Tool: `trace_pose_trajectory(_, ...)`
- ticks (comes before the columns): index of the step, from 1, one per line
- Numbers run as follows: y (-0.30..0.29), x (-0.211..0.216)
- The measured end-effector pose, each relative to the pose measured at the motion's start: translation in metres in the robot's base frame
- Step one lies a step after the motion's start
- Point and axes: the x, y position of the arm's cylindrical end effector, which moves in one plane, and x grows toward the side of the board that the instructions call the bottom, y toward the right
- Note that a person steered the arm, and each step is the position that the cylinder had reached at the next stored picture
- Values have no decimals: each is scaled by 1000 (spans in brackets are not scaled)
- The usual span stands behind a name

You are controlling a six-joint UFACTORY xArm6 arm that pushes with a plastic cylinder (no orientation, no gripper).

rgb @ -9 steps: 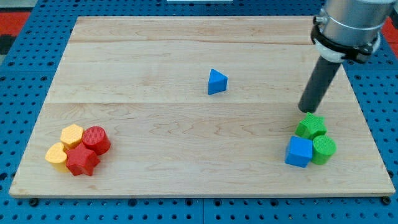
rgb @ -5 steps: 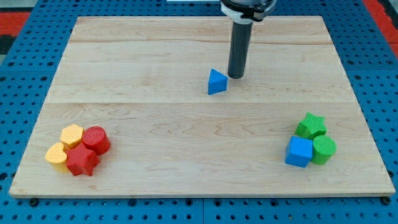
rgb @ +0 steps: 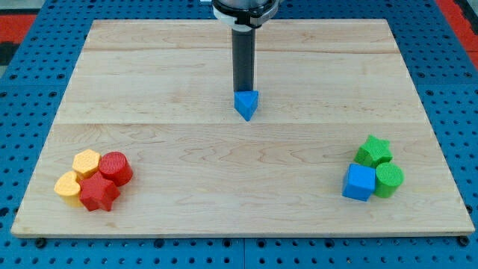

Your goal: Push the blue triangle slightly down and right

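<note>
The wooden board [rgb: 224, 202] carries eight blocks in total and no container of any kind. Nearest the view's bottom, at the left, a cluster of four touching blocks sits close to the board's corner: a red star [rgb: 98, 193], a red cylinder [rgb: 116, 167], a yellow hexagon [rgb: 86, 161] and a second yellow block [rgb: 67, 187] whose shape cannot be made out. At the bottom right, a cluster of three touching blocks comprises a blue cube [rgb: 358, 182], a green cylinder [rgb: 389, 179] and a green star [rgb: 373, 151]. Both clusters lie well apart from the centre. Farther up, near the middle of the board, the blue triangle [rgb: 246, 104] stands alone. My tip [rgb: 243, 92] rests against the triangle's upper side, touching it. The arm has no gripper, so there is nothing to open or close; the rod [rgb: 243, 60] rises straight toward the view's top. Around the board lies a blue perforated base [rgb: 30, 254].
</note>
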Motion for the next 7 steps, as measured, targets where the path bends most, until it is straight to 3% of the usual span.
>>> trace_pose_trajectory(3,4,70)
trace_pose_trajectory(5,-23,83)
trace_pose_trajectory(7,22,109)
